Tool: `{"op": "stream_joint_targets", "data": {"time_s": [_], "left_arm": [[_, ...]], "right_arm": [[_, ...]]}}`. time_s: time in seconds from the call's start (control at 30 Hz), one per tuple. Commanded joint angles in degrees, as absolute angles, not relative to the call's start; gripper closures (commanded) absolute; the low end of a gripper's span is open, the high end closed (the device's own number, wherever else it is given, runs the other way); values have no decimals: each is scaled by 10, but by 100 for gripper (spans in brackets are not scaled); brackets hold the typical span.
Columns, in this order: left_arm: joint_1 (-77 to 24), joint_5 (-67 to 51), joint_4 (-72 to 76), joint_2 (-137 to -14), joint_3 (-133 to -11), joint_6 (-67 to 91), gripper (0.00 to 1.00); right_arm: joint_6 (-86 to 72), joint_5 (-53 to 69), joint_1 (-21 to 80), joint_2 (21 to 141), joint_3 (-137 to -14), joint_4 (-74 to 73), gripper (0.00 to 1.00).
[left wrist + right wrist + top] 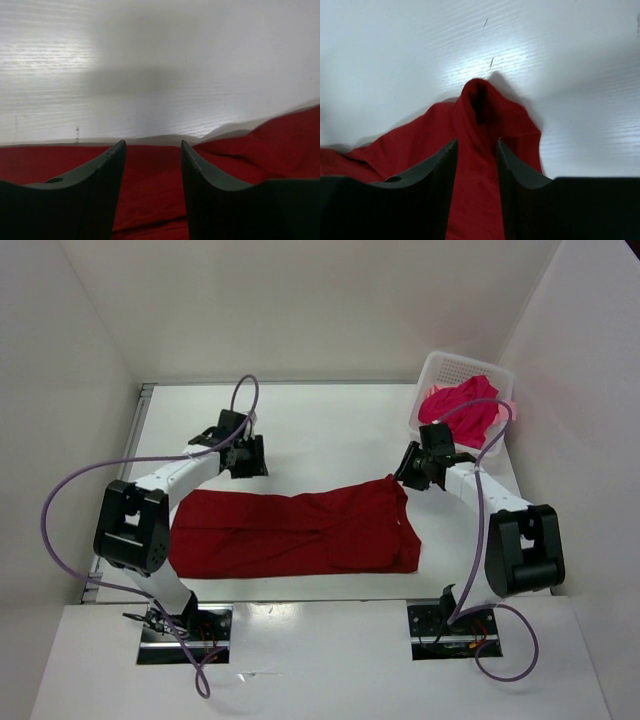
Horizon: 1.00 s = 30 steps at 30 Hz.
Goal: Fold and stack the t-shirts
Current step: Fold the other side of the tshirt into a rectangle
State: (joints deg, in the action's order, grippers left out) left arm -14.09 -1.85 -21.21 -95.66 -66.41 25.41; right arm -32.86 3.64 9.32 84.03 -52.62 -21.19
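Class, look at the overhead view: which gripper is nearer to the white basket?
Right. The right gripper hangs just near-left of the white basket; the left gripper is across the table, far to its left.

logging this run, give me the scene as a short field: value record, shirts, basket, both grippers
dark red shirt: stretched out flat on the table between the two arms
crimson-pink shirt: bunched in the basket, partly draped over its rim
basket: white, perforated, at the far right corner of the table
left gripper: open, above the shirt's far edge, holding nothing
right gripper: at the shirt's far right corner, red cloth between narrowly parted fingers, cloth peaked just beyond them; a firm clamp cannot be told
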Motion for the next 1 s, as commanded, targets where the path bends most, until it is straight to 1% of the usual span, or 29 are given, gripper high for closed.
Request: {"op": "stream_joint_targets", "data": {"time_s": [0.0, 0.07, 0.13, 0.2, 0.27, 0.4, 0.57, 0.67, 0.7, 0.73, 0.83, 0.97], "left_arm": [[-138, -6, -221, -969, -650, 248, 45], [-124, -1, -214, -975, -632, 248, 45], [-104, -13, -214, -975, -627, 248, 45], [-69, -30, -214, -969, -607, 248, 45], [-48, -41, -207, -953, -594, 248, 45], [8, -64, -202, -934, -565, 253, 45], [61, -105, -195, -953, -547, 264, 45], [85, -112, -183, -974, -541, 270, 46], [95, -112, -183, -980, -541, 270, 46], [95, -112, -178, -980, -541, 270, 46], [119, -105, -178, -991, -541, 270, 46], [146, -105, -178, -1011, -547, 275, 46]], "right_arm": [[-308, 61, 66, 858, -542, -152, 57], [-308, 81, 55, 870, -542, -145, 57], [-308, 103, 54, 890, -548, -145, 59], [-303, 117, 54, 890, -542, -145, 59], [-298, 124, 60, 890, -537, -140, 62], [-293, 144, 67, 896, -532, -134, 62], [-299, 149, 72, 926, -538, -123, 73], [-310, 138, 72, 941, -543, -116, 83], [-310, 128, 72, 948, -543, -116, 88], [-316, 121, 72, 948, -543, -116, 90], [-322, 93, 72, 934, -543, -116, 95], [-323, 80, 48, 926, -543, -116, 96]]}}
